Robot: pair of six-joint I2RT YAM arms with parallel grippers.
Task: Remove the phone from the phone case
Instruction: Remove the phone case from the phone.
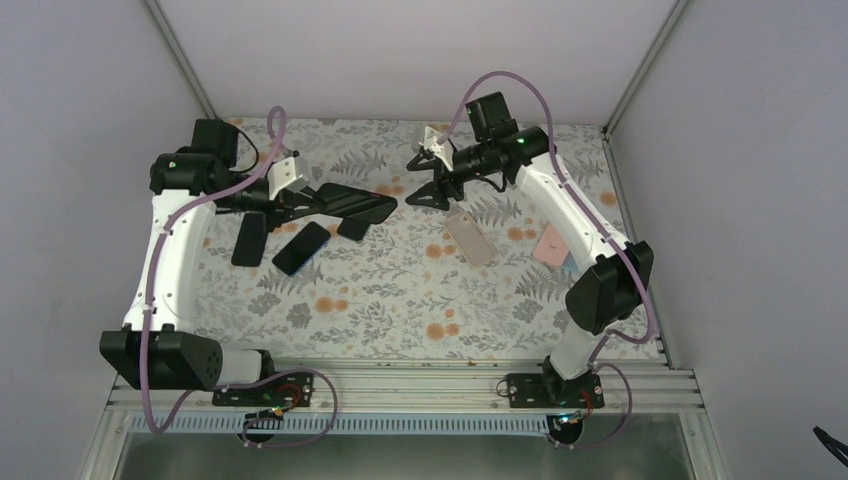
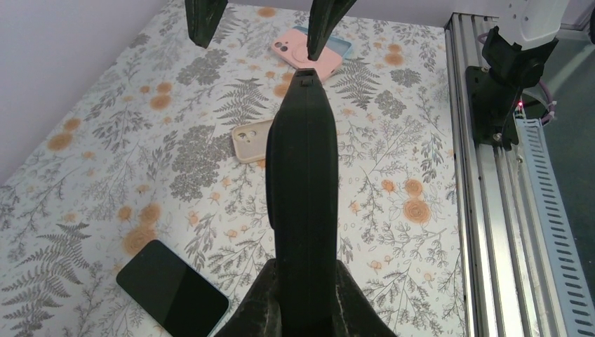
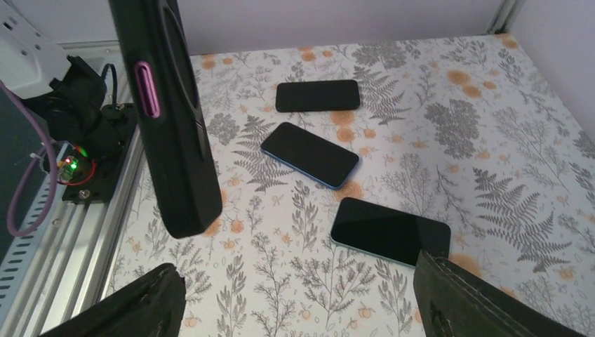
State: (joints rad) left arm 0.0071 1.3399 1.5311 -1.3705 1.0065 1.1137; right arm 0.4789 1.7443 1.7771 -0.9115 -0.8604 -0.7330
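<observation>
**One-ended grip, wide-open partner: the case could twist loose**

The left hand (image 1: pixel 290 197) is clamped nearly shut on one end of the black phone case (image 2: pixel 302 189). It holds the case clear above the bench (image 1: pixel 400 300), with the free end reaching toward the middle. The phone cannot be made out in any view; I judge it sits inside that case. Because only one end is held, a sideways push at the far end would likely lever the case round between the fingers, or wrench it out.

Three bare phones (image 1: pixel 301 247) lie on the bench under and near the case. A phone popped free with nothing to catch it would drop among them and might strike one.

The right hand (image 1: pixel 418 182) stands wide open and holds nothing. It is near the case's free end but apart from it, its fingers pointed that way. If it closes on the case's rim rather than bearing on the phone, the two hands would only tug against each other. If it comes in off-line, a fingertip could knock the end aside.

Further right, a beige case (image 1: pixel 470 237) and a pink case (image 1: pixel 552 243) lie flat, well apart from the work.
</observation>
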